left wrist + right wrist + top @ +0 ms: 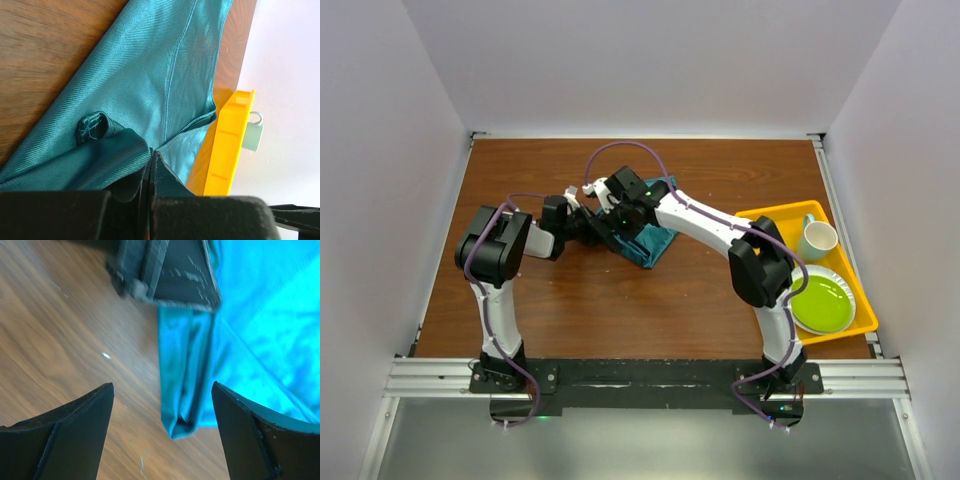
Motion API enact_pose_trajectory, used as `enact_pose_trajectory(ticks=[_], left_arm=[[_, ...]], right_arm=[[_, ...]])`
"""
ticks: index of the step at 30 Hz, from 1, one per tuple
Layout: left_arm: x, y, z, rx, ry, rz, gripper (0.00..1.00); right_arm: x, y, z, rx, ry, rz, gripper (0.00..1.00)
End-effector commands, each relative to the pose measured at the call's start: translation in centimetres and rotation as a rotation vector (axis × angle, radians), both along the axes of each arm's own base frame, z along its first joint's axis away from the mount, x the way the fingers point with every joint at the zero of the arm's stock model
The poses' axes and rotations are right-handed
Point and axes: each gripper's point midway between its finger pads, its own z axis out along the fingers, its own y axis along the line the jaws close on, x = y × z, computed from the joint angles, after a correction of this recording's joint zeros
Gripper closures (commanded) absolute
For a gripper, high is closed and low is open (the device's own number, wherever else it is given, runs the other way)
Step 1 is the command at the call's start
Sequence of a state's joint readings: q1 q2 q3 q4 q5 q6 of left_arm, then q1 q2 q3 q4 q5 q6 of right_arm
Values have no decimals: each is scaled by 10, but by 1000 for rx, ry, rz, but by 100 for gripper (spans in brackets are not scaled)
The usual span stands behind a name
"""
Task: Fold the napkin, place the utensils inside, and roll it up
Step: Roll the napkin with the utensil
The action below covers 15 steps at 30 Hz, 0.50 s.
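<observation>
Wooden table (570, 310) carries the teal napkin (170, 70), bunched near its middle. The left end effector (151, 167) is clamped on a fold of the napkin; the right end effector (161, 387) gapes wide, straddling its folded corner.

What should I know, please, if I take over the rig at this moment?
Left hand: shut, pinching a fold of the napkin.
Right hand: open, straddling the napkin's folded end without gripping.
Napkin: folded up mid-table, near the yellow tray.
Spoon: not visible in any view; possibly inside the cloth.
Done: folding, it seems. Left: confirm the spoon, finish the roll.
</observation>
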<state>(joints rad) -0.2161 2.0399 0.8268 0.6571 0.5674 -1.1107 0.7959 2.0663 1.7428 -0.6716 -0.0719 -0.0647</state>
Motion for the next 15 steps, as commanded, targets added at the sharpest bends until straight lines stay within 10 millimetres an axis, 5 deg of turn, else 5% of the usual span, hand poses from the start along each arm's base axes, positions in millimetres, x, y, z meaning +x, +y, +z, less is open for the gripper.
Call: enact_pose_trajectory(ticks=[1, 10, 15], left_arm=[[-30, 24, -68, 161, 204, 44, 100], [-29, 24, -68, 157, 204, 45, 100], [-28, 22, -67, 149, 201, 39, 100]], right_arm=[[17, 15, -7, 27, 3, 27, 18], [13, 8, -46, -31, 42, 41, 20], [12, 3, -63, -63, 58, 30, 30]])
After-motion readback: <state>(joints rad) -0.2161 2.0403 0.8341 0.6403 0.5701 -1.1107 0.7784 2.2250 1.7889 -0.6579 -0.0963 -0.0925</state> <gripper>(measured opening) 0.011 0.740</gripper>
